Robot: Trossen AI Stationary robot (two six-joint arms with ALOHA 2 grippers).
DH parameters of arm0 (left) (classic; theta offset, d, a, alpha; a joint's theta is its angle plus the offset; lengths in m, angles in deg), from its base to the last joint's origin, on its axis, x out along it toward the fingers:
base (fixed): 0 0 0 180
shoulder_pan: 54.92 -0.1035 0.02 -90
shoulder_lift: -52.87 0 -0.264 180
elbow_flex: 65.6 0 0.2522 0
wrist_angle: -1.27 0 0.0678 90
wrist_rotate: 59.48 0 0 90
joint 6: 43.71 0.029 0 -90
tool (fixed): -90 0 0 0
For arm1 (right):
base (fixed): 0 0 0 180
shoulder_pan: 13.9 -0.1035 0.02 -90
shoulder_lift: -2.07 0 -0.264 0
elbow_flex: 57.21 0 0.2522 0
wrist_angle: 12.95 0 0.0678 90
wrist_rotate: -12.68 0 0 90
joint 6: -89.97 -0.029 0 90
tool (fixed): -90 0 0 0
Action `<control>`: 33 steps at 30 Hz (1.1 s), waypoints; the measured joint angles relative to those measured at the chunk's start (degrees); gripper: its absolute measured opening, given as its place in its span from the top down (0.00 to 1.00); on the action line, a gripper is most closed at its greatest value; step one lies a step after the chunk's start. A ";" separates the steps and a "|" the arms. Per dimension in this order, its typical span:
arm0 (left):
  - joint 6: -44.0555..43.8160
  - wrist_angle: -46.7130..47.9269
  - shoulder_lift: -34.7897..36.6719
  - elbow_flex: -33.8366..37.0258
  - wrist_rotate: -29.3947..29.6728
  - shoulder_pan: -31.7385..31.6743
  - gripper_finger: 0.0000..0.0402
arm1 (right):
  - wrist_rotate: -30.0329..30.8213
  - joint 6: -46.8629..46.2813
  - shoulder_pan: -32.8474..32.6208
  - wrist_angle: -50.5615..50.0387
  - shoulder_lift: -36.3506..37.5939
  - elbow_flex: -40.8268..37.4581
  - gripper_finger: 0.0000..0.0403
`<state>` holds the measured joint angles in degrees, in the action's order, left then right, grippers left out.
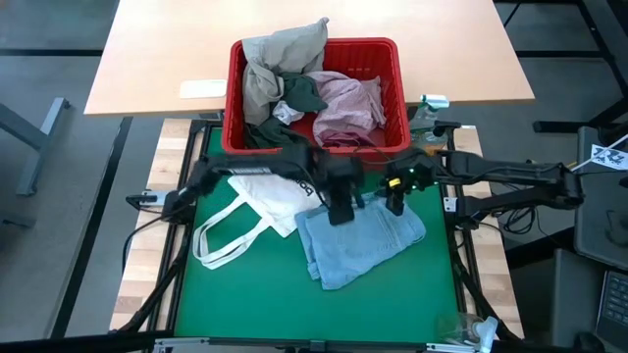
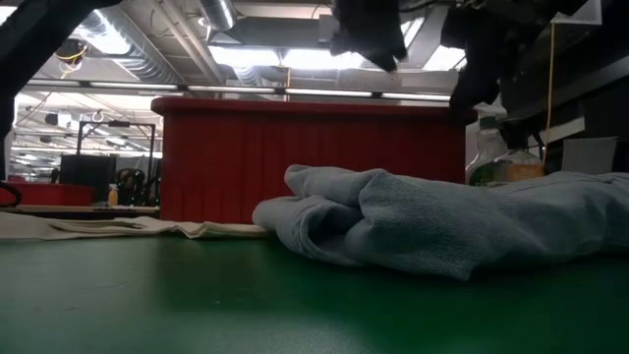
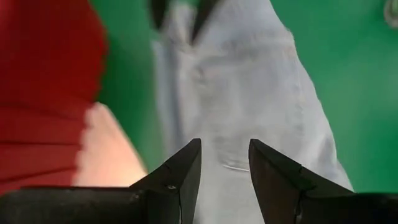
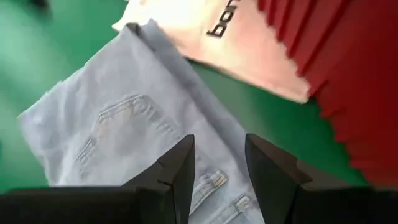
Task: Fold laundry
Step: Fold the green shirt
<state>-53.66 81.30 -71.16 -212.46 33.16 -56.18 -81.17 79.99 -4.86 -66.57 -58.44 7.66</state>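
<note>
- While both arms hang over the green mat [image 1: 245,294], the red basket [image 1: 392,93] at twelve o'clock holds the remaining laundry [image 1: 339,108].
- The light blue jeans [image 1: 358,240] lie at the mat's centre, roughly folded, lumpy, edges uneven.
- The tote bag [image 1: 260,201] touches them at nine o'clock; a careless grab could snag it.
- Left gripper [image 1: 340,213] and right gripper [image 1: 395,204] hover, fingers parted, empty.

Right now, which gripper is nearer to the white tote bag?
Left. The left gripper hangs above the light blue garment, right beside the white tote bag. The right gripper is over the garment's far side.
</note>
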 joint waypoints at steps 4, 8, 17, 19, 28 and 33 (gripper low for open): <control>3.33 0.29 4.69 -0.04 4.03 -3.40 0.68 | 2.37 2.64 0.00 -0.04 2.16 0.00 0.65; 6.63 0.52 7.78 -0.04 13.49 -7.22 0.68 | 5.44 4.46 0.00 0.02 2.83 0.00 0.65; 9.01 0.15 9.74 -0.02 26.12 -20.02 0.68 | 9.44 5.96 0.00 0.01 2.86 0.00 0.65; 8.80 0.10 9.20 -0.02 25.32 -23.37 0.68 | 9.44 5.99 0.00 0.02 2.86 0.00 0.65; 8.52 -5.92 8.42 4.30 18.99 -36.35 0.68 | 9.45 6.03 0.00 0.04 2.84 0.00 0.65; 8.50 -12.91 8.33 10.34 13.23 -40.51 0.68 | 9.46 6.03 0.00 0.11 2.84 -0.02 0.65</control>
<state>-45.16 68.39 -62.83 -202.12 46.39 -96.68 -71.71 86.02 -4.86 -66.46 -55.60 7.64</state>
